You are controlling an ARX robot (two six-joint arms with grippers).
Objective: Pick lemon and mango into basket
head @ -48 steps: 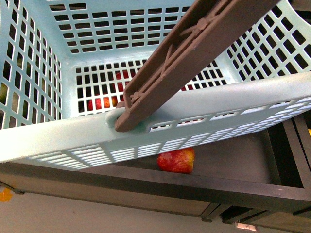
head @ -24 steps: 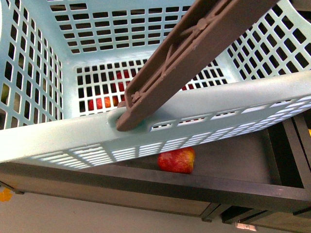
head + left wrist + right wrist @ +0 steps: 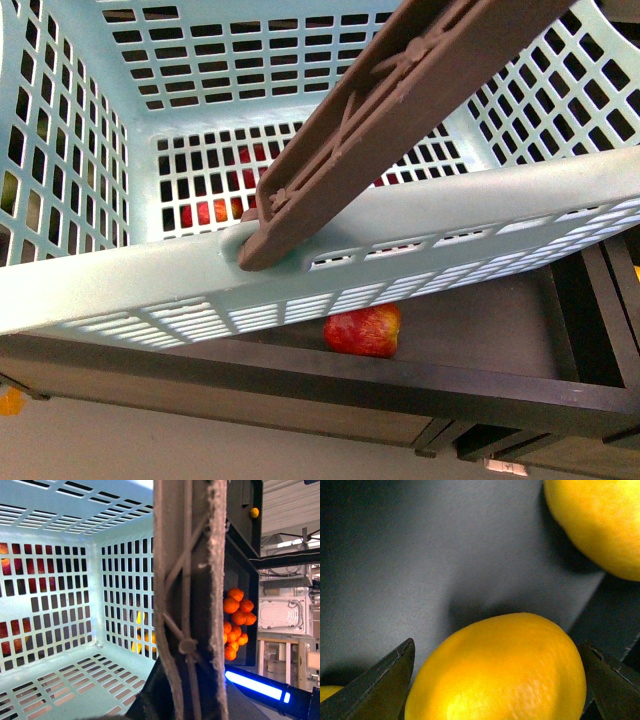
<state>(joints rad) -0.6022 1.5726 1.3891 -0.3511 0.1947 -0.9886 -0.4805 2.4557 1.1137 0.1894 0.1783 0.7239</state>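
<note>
The basket [image 3: 150, 275] is seen filling the front view, tilted above a dark shelf [image 3: 480, 330], with its brown handle [image 3: 400, 90] laid across the opening. Nothing is carried inside per front and left wrist views: floor and walls are bare, so 0 of 2 fruits are banked. A red-blushed fruit [image 3: 364, 331] is spotted on the shelf under the basket, and tangerines [image 3: 236, 620] are piled beyond the handle in the left wrist view. Neither is wanted.

The left hand isn't clearly shown, so its state can't be told.

In the right wrist view a big yellow-orange fruit [image 3: 600, 520], prob. the mango, is caught at the edge. It is set apart from a smaller dimpled one, judged to be the lemon [image 3: 500, 680], on a dark surface [image 3: 420, 555]. The right hand [image 3: 496, 642] is spread wide, one finger each side of the lemon, with nothing gripped yet.

Est. progress: the first pick is lined up. Closing, lifting and dropping in, then the mango, are all left to do.
</note>
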